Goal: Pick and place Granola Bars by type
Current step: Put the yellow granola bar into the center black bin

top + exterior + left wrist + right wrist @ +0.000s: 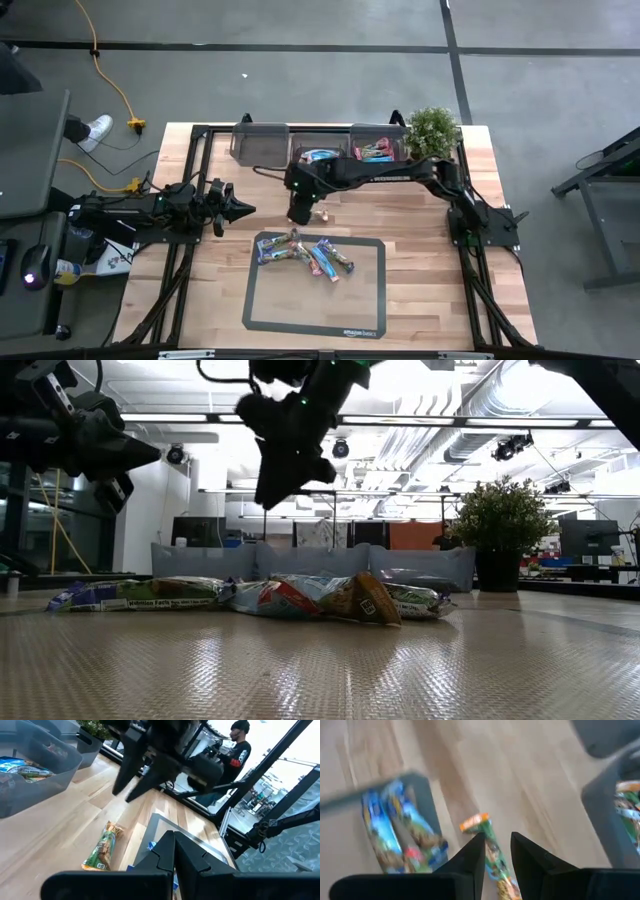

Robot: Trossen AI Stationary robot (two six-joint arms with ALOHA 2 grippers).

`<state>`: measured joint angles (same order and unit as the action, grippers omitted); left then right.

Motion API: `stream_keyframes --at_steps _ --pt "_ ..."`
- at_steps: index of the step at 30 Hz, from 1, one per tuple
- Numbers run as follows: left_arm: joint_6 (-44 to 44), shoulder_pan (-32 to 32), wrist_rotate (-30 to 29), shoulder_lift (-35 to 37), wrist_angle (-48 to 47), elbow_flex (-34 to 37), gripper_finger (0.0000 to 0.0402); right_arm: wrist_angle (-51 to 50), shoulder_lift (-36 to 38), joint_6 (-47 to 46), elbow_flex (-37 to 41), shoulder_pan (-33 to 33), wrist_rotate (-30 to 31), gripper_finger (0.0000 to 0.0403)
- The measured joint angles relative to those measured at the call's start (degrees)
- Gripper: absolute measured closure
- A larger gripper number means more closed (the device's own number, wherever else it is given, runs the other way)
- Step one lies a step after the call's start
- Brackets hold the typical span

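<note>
Nearest the front edge of the wooden bench (420,290) lies a grey mat (365,300), and along its far edge sits a loose heap of granola bars (305,255) in blue and mixed-colour wrappers, some overlapping, a few spilling just past the mat's far border. In the low view the heap (300,598) reads as a flat ridge across the middle of the bench.

Just beyond the mat, one green-and-orange bar (104,848) lies alone on the bare wood. The right gripper (300,212) hangs directly over it, clear of the surface; its two fingers stand a little apart, nothing between them, and the lone bar (492,855) shows through the gap.

The left gripper (240,209) waits near the bench's left edge, raised off the surface, its fingers pressed together and empty.

Along the far edge stand three clear grey bins (262,140): the middle one holds blue-wrapped bars (320,156), the right one pink and orange bars (375,152). A potted plant (432,130) stands by the far right corner. Beyond the bench, a person (239,751) is in the room.
</note>
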<state>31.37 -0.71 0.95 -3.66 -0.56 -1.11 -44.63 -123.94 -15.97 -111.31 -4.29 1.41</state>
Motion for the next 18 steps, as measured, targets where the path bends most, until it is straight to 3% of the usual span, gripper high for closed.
stream_keyframes --at_steps 3,6,11,18 --pt "-0.01 -0.01 -0.02 -0.02 0.0 -0.02 0.0401 0.5 -0.13 13.66 1.06 0.35 -5.22 0.0324" --pt "0.0 -0.02 -0.02 -0.02 0.02 -0.01 0.0401 -0.4 -0.3 22.98 1.69 0.82 -6.32 0.0324" --pt "0.0 0.0 -0.02 -0.02 0.11 -0.02 0.0401 0.31 -0.46 23.46 2.15 -0.31 -7.25 0.0319" --pt "0.0 -0.02 -0.02 -0.02 0.18 0.0 0.0401 3.32 -0.57 20.57 8.06 -1.64 -11.34 0.0247"
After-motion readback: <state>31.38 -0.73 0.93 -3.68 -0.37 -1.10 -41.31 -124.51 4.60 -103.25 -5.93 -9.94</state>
